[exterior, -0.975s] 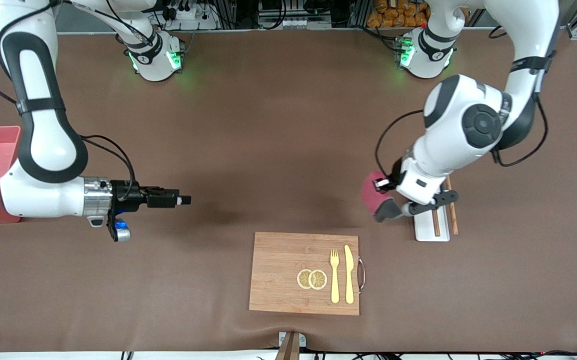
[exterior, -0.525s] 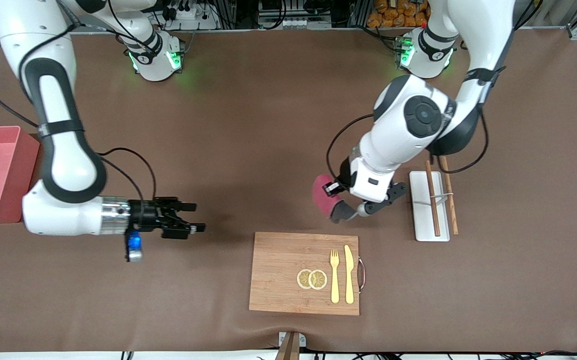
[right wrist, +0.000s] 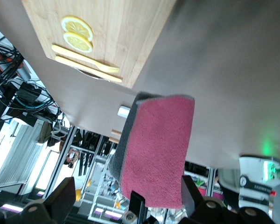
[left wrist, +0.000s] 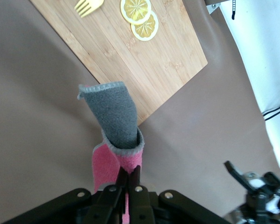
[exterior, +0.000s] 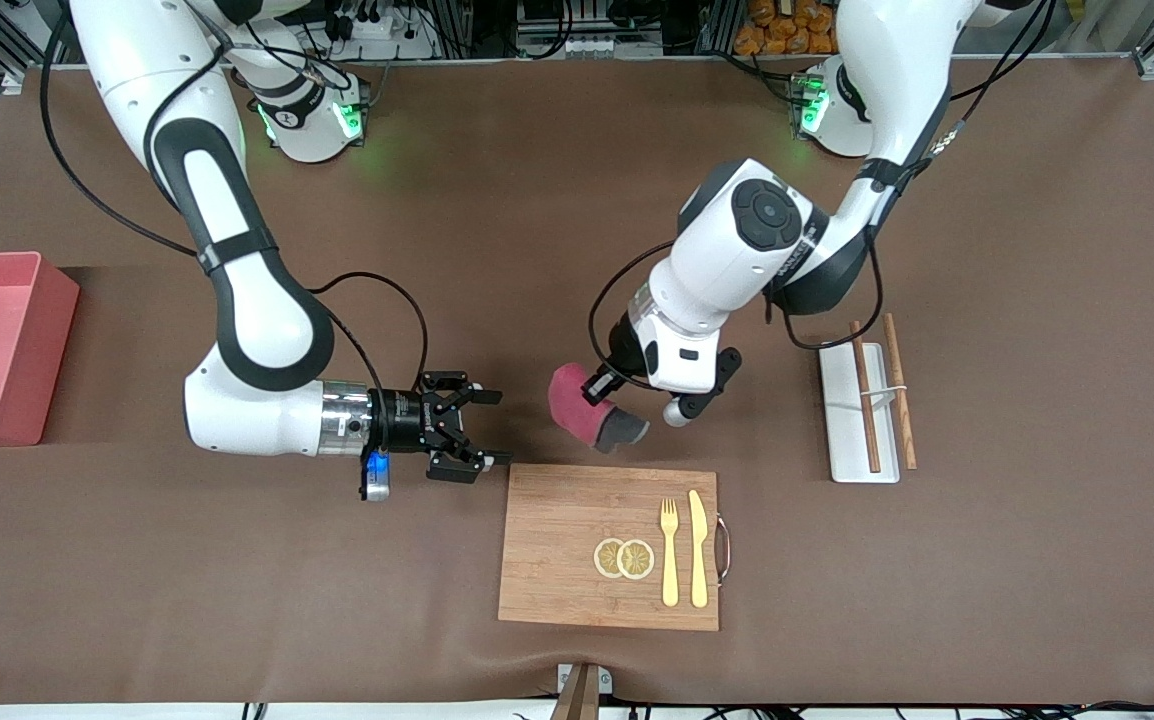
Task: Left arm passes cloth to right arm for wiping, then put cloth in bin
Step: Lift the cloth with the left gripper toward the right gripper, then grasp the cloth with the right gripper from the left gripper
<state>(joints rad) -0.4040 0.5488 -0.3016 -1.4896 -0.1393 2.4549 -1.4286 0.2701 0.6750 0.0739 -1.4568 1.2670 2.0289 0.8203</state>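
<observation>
1. Brown matting covers the table point(exterior: 537, 250), and both grippers hang over it near the middle.
2. Left gripper point(exterior: 599, 388): fingers point(left wrist: 129, 179) pressed together, pinching the cloth point(exterior: 592, 412) by one edge; the cloth hangs from them, pink face toward the right gripper (grey underside folded outward at its free end), just above the cutting board's point(exterior: 577, 560) farther edge.
3. Right gripper point(exterior: 482, 430): jaws spread wide, empty, level with the cloth and just short of it.
4. Well apart, the bin point(exterior: 52, 340) stands at the right arm's end.
</observation>
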